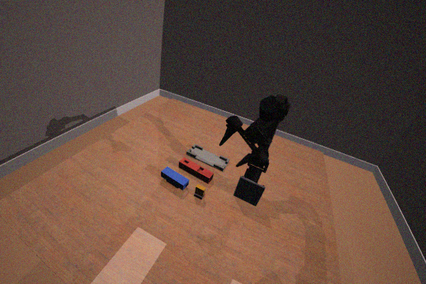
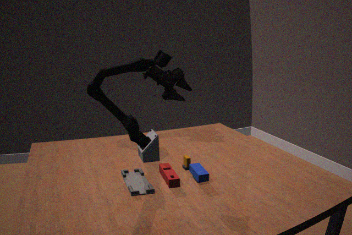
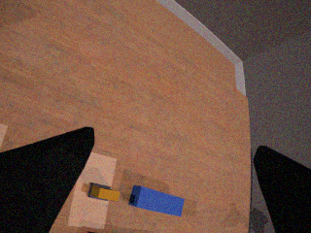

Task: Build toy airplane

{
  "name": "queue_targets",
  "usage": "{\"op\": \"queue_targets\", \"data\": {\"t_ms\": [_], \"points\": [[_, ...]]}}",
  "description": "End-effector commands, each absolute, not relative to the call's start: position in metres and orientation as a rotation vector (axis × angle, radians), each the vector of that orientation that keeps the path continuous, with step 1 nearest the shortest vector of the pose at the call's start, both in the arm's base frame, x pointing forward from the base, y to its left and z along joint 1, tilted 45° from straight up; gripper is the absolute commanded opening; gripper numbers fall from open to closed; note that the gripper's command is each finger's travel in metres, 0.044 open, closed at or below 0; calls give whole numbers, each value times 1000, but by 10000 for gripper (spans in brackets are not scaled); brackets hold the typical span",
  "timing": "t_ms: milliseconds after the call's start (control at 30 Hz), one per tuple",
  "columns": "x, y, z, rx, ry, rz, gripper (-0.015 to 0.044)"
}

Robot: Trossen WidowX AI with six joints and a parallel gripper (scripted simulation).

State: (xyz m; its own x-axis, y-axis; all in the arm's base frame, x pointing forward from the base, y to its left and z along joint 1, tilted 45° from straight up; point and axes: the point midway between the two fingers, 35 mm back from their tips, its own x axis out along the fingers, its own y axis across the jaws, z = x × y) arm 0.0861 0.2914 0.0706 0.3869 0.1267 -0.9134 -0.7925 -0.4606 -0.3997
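The grey jig cradle (image 1: 207, 157) (image 2: 137, 181) lies empty on the wooden tabletop. Beside it lies the red fuselage (image 1: 195, 169) (image 2: 169, 174), flat, with two sockets on top. Beyond that lies the blue wing (image 1: 174, 177) (image 2: 198, 171) (image 3: 157, 201). The small yellow tail fin (image 1: 200, 191) (image 2: 186, 161) (image 3: 105, 192) stands near the wing's end. All three parts lie apart from each other and outside the jig. My gripper (image 1: 229, 154) (image 2: 187, 94) (image 3: 175, 146) is open and empty. It hangs high above the parts and tilts down toward them.
The arm's base (image 1: 249, 189) (image 2: 149, 149) stands close behind the parts. Walls with a grey skirting board bound the floor at the back. A pale rectangle (image 1: 134, 257) of light is reflected on the tabletop. A black bar (image 2: 326, 218) crosses the lower right corner of the exterior view.
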Motion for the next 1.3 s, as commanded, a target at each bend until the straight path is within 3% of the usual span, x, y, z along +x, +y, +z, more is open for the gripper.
{"op": "queue_targets", "data": {"t_ms": [0,333,567,1267], "points": [[147,260,55,-1507,933,885,440],[235,164,38,-976,1377,62,440],[270,78,33,-559,1460,-630,440],[271,31,-12,-551,1458,-649,440]]}}
